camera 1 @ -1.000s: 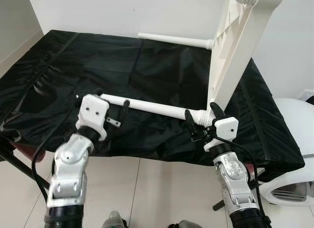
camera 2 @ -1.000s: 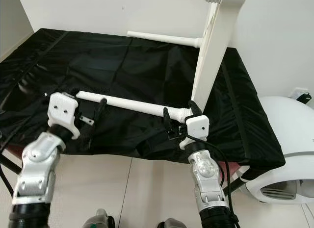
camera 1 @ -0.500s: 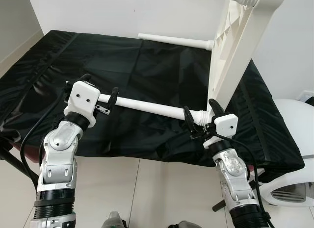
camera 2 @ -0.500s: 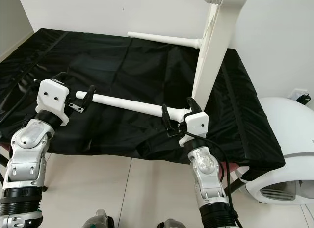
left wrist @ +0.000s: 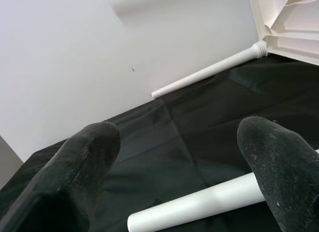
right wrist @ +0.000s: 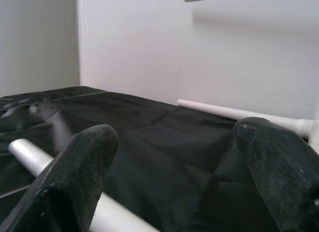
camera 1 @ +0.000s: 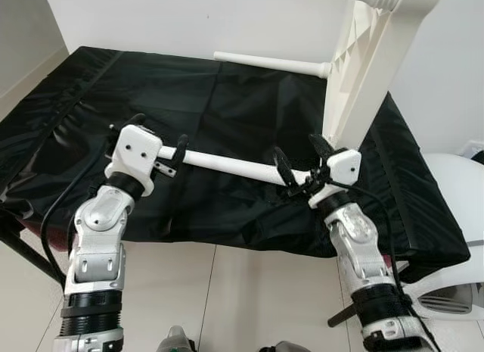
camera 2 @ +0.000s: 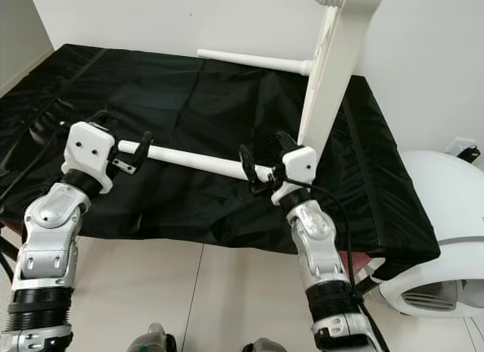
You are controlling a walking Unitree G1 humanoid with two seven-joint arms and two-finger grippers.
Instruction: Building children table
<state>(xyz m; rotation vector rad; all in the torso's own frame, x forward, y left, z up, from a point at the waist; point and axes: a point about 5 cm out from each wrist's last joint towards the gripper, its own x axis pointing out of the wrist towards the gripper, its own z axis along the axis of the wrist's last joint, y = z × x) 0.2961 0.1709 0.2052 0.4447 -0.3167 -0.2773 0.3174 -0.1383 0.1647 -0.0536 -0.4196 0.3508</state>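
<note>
Left eye view: both grippers, left gripper (camera 1: pixel 155 151) and right gripper (camera 1: pixel 300 168), spread wide above the near table leg (camera 1: pixel 227 163); you next keep both open, leg's free end at 9 o'clock.

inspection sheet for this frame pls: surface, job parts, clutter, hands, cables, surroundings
Surface: black cloth draped over the work surface, wrinkled.
Job's things: white table top stands on edge at the right; near table leg and far table leg stick out sideways from it over the cloth.
Clutter: nothing seen.
Hands: left hand open at the near leg's free end; right hand open above the same leg near its joint.
Cables: black cable loops along the left arm; another runs down the right forearm.
Surroundings: white wall, tiled floor, white rounded appliance at right.
</note>
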